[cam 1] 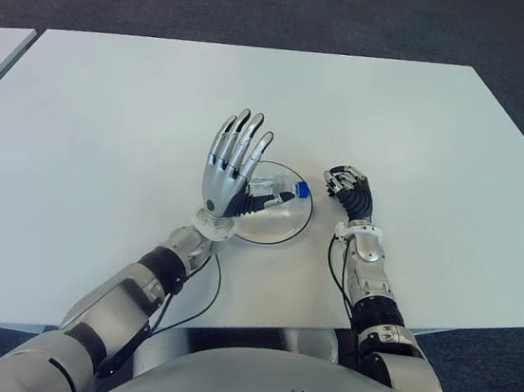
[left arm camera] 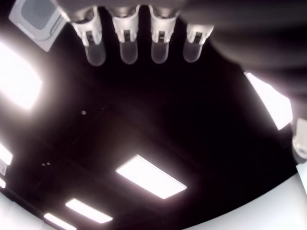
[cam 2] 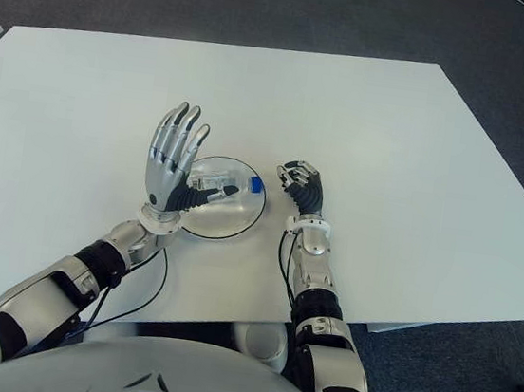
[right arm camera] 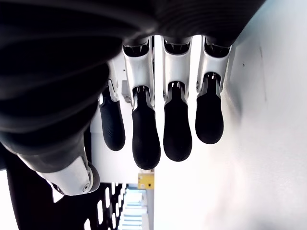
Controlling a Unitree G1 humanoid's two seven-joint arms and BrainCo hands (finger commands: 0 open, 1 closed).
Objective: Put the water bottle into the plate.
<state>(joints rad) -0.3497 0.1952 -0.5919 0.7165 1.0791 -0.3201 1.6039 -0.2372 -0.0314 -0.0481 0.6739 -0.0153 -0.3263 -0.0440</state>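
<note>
Left hand (cam 1: 232, 164) raised, fingers spread and empty, water bottle (cam 1: 276, 198) lying in the plate (cam 1: 287, 228) just behind it, right hand (cam 1: 347, 189) curled empty beside the plate, white counter (cam 1: 110, 110)

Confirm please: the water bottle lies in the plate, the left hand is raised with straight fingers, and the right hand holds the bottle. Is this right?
Not quite. The right hand holds nothing: it shows beside the plate, on its right, fingers curled and empty, as the right eye view and right wrist view show. The rest stands: the water bottle lies in the plate, and the left hand is raised with straight fingers.
</note>
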